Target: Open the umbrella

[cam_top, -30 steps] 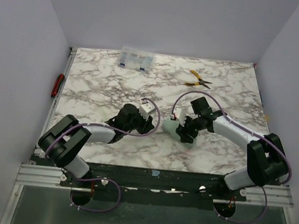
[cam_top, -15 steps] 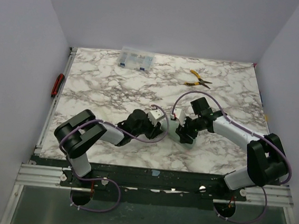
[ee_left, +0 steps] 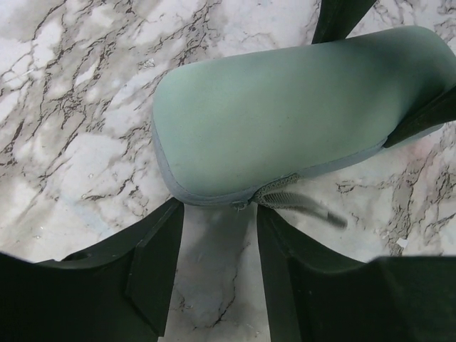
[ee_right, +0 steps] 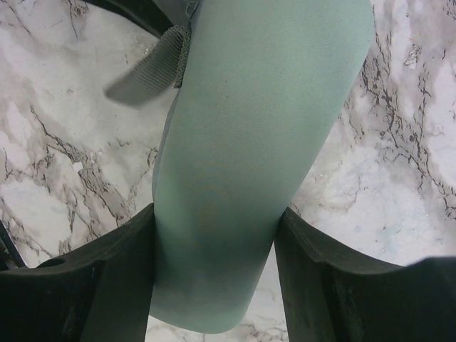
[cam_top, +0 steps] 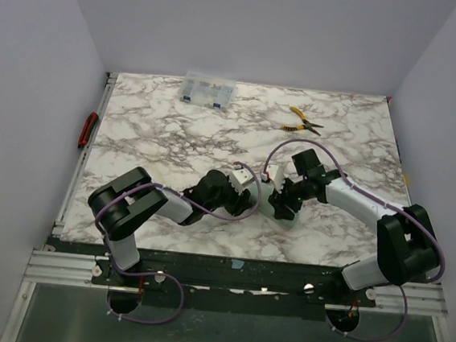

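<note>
- The right gripper [ee_right: 214, 221] has its two dark fingers [ee_right: 121, 271] pressed against opposite sides of the umbrella [ee_right: 263, 107], so it holds the folded body between them.
- The left gripper [ee_left: 217, 214] has its fingers [ee_left: 153, 263] spread apart with only bare marble in the gap. Their tips sit at the rounded end of the umbrella, and one tip looks to be just touching its edge seam.
- The umbrella is folded into a short, plump bundle with a smooth pale green outside. It sits near the middle of the table [cam_top: 159, 132], between the two grippers.
- A small grey fabric strap [ee_left: 299, 203] sticks out from the seam at the end facing the left gripper. It lies loose just above one of the left fingers.
- In the left wrist view the right gripper's dark fingers show at the far end of the bundle, one on each side.
- From above, both arms bend inward from the near edge, and their wrists almost meet over the umbrella.
- Well apart, near the far edge, lie yellow-handled pliers [cam_top: 301, 121] and a clear plastic box [cam_top: 209, 90].
</note>
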Available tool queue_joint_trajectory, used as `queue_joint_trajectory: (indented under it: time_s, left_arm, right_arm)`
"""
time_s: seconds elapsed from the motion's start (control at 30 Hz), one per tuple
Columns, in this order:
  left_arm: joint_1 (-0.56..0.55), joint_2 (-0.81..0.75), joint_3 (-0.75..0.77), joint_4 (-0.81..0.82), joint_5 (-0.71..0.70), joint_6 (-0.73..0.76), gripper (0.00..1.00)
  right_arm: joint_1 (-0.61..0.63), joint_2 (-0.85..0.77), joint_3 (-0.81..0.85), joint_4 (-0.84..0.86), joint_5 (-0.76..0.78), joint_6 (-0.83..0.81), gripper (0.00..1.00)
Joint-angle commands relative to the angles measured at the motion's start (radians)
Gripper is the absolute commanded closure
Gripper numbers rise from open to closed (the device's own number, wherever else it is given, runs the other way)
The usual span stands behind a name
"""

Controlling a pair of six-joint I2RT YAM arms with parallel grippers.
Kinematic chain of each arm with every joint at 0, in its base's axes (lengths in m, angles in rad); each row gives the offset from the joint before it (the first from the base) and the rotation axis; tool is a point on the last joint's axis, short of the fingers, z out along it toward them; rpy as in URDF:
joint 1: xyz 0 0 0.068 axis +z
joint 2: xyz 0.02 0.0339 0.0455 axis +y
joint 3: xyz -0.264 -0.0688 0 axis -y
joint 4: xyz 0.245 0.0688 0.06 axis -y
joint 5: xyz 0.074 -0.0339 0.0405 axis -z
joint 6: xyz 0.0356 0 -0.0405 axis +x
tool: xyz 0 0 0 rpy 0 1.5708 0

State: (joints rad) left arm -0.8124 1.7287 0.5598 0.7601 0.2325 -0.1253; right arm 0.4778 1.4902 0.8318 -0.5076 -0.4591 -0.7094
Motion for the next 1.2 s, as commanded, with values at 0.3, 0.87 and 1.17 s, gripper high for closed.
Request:
queue_joint_trajectory:
  time_s: [0.3,0.87,1.17]
  left_arm:
    - [-0.024,0.039,0.061,0.048,-0.085,-0.185,0.83]
    - [0.093,-0.007,0.043,0.004,-0.091,-0.119,1.00]
    - [0.087,-0.004,0.037,0.030,0.097,-0.038,1.00]
  right_arm:
    - [0.015,0.021,-0.080,-0.067,-0.037,0.007,0.74]
    - [0.016,-0.013,-0.126,-0.117,-0.031,-0.124,0.83]
    - [0.016,0.038,-0.092,-0.233,-0.007,-0.531,0.82]
